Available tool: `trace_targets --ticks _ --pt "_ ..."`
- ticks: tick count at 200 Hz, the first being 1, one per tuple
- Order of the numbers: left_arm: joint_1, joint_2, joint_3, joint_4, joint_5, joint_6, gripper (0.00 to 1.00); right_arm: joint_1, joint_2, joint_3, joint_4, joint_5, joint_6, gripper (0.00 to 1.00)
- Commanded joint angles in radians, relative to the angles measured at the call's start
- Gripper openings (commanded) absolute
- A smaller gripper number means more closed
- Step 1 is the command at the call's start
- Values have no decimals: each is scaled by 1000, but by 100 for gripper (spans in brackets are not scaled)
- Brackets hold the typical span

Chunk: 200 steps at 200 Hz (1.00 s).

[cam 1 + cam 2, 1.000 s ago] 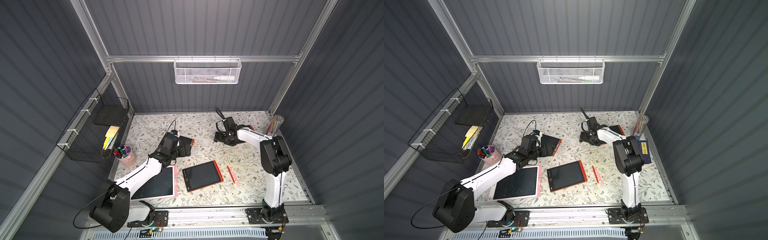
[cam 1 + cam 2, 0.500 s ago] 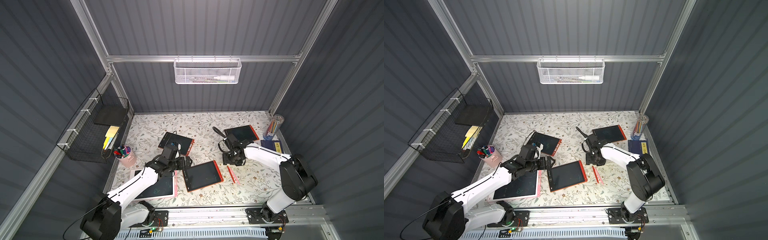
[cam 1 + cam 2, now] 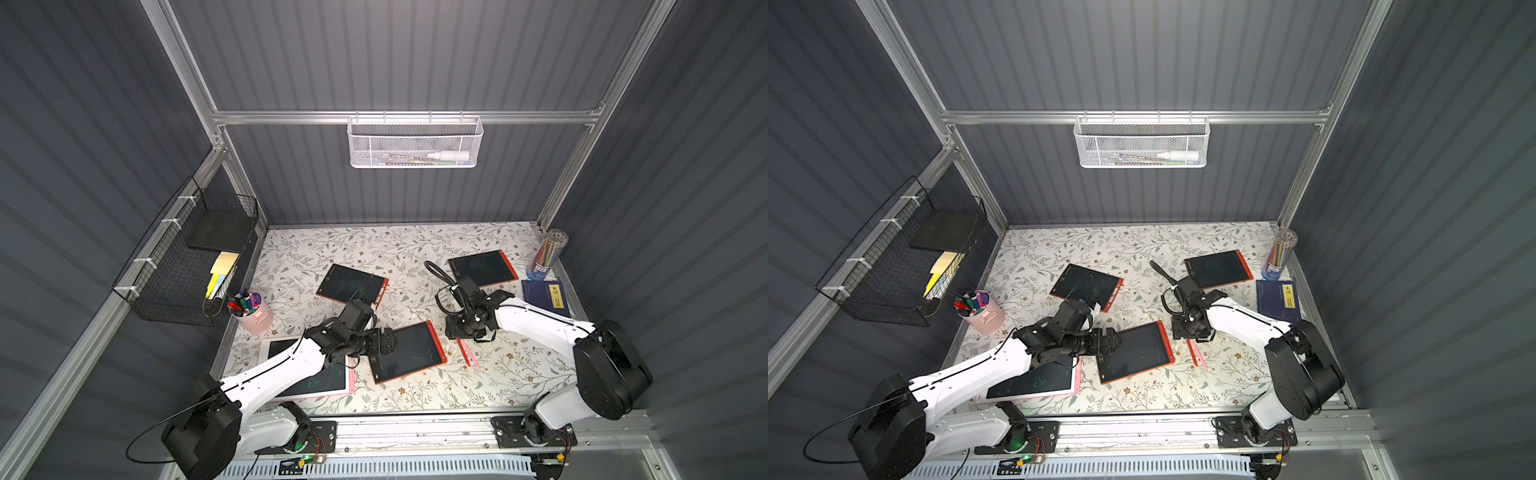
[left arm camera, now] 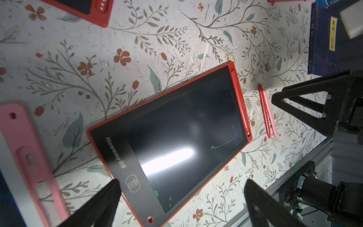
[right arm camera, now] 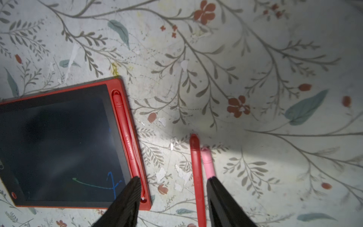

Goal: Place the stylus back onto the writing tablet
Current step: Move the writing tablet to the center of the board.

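Red stylus lies on the counter at the tablet's 3 o'clock, just beside a pink stylus. The right end effector straddles it, released and empty. Best to nudge toward 9 o'clock so it closes on red alone. Left end effector is released.

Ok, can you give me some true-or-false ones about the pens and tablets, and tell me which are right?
1. A red stylus and a pink stylus lie side by side on the table. True.
2. The right end effector holds the red stylus in the air. False: it lies on the table between open fingers.
3. The middle red tablet has a docked stylus in its edge slot. True.
4. The pink cup is empty. False: it holds markers.
5. The left end effector is shut. False: it is wide open.
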Motion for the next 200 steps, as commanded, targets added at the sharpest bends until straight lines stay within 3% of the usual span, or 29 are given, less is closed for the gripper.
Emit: trace_targets --ticks 1,54,117,200 --pt "-9 1 -11 4 30 -44 99 54 63 64 -25 83 -49 54" --pt "-35 -4 -53 -10 20 -77 100 101 172 142 -25 97 -66 46" --pt "-145 108 -7 -58 -29 -115 100 138 251 170 -10 101 -57 41" --pt "-224 261 101 -195 -91 -173 99 142 181 98 65 61 -42 43"
